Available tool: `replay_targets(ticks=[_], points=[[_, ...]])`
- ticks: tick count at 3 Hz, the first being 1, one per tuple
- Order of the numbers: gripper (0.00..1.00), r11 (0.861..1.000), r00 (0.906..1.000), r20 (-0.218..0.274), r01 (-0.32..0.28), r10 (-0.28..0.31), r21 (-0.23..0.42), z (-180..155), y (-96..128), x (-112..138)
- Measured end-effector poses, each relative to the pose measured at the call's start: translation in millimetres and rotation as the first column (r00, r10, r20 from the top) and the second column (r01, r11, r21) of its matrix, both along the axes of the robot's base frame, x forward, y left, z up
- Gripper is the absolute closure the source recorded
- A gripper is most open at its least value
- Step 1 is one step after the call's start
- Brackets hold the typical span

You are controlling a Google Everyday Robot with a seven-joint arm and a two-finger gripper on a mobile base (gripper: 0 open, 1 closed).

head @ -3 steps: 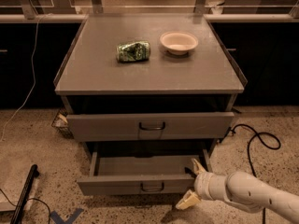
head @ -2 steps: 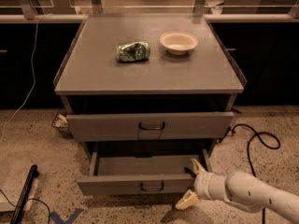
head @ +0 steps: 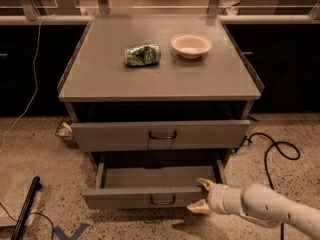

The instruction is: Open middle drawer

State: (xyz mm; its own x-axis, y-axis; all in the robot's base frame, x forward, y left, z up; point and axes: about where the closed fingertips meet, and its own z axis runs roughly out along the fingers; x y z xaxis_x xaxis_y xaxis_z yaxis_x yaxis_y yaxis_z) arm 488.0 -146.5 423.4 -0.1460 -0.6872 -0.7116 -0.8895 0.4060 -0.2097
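Well, gripper (head: 198, 195) down at lower right, jaws spread apart either side of right end of the pulled-out middle drawer (head: 125, 198) (crumpled green thing (head: 142, 55) up top, label unreadable).

Cream claw (head: 200, 195) at front corner of grey middle drawer (head: 125, 198); mottled green packet (head: 142, 55), beige bowl (head: 191, 45), speckled tan floor (head: 40, 149).
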Motion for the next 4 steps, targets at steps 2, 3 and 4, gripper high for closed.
replay_targets(ticks=[2,3,4], points=[[0.84,1.000,1.0000,-0.001,-0.004,0.004,0.000,0.4,0.0,-1.6],[1.00,1.000,1.0000,-0.001,-0.004,0.004,0.000,1.9,-0.7,-1.6],[1.00,1.000,1.0000,-0.002,-0.004,0.004,0.000,3.3,-2.9,-4.6]])
